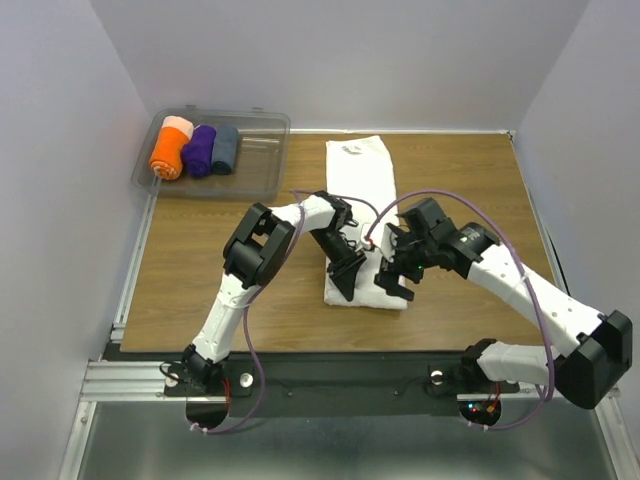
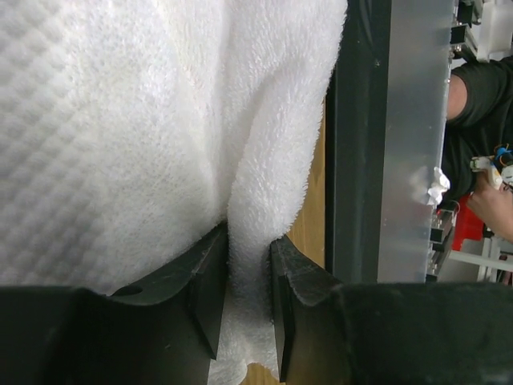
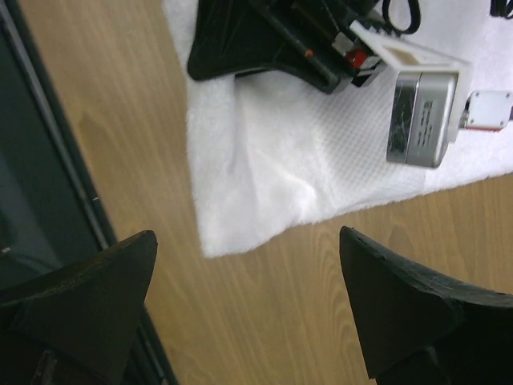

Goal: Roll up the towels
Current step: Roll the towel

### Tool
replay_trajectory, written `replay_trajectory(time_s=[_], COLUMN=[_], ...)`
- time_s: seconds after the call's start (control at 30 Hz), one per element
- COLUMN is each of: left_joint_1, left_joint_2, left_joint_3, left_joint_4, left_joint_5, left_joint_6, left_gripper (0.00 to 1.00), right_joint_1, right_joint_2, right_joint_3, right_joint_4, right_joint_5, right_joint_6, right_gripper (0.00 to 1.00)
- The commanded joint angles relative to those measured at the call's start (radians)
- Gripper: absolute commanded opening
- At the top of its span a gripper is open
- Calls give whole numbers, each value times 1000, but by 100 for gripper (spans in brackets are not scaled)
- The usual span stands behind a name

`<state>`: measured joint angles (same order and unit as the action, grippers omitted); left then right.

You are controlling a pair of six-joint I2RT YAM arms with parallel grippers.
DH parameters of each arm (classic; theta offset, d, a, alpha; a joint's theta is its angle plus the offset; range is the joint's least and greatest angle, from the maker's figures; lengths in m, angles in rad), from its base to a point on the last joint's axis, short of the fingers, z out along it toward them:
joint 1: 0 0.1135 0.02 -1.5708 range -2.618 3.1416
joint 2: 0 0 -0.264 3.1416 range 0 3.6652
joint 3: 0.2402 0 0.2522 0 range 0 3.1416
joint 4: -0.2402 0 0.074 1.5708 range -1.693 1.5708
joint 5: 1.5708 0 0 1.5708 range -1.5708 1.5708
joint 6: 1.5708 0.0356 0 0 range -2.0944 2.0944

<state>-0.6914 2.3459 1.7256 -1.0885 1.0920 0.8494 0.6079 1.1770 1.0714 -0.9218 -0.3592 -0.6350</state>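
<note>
The white towel (image 1: 360,180) lies lengthwise down the middle of the wooden table, flat at the far end and bunched at the near end. My left gripper (image 1: 347,280) sits on its near left corner. In the left wrist view a fold of the towel (image 2: 120,120) stands between the left gripper's (image 2: 248,277) black fingers (image 2: 210,289), touching both. My right gripper (image 1: 397,283) hovers at the towel's near right part. In the right wrist view the right gripper (image 3: 248,261) is wide open over bare wood, just short of a corner of the towel (image 3: 272,160).
A clear plastic bin (image 1: 255,165) at the far left holds an orange roll (image 1: 168,152), a purple roll (image 1: 200,150) and a grey-blue roll (image 1: 225,148). An aluminium rail (image 2: 413,136) runs along the table's near edge. White walls enclose the table on three sides.
</note>
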Motion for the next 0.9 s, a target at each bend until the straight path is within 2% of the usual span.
replay_trajectory(time_s=[0.0, 0.2, 0.5, 0.63, 0.87], left_joint_1=[20, 41, 55, 56, 67], left_joint_2=[46, 56, 75, 81, 76], left_joint_3=[34, 42, 60, 72, 77], left_joint_4=[12, 1, -17, -24, -27], left_joint_5=[-69, -57, -52, -47, -44], left_joint_6=[45, 46, 63, 62, 63], left_gripper=[38, 39, 40, 40, 42], right_joint_1=[67, 156, 171, 173, 171], right_joint_2=[30, 44, 98, 148, 191], right_joint_3=[-65, -186, -307, -343, -376], right_joint_4=[245, 400, 581, 635, 658], right_joint_5=[140, 152, 152, 141, 95], right_joint_6=[24, 58, 15, -12, -17], right_gripper=[100, 100, 98, 94, 78])
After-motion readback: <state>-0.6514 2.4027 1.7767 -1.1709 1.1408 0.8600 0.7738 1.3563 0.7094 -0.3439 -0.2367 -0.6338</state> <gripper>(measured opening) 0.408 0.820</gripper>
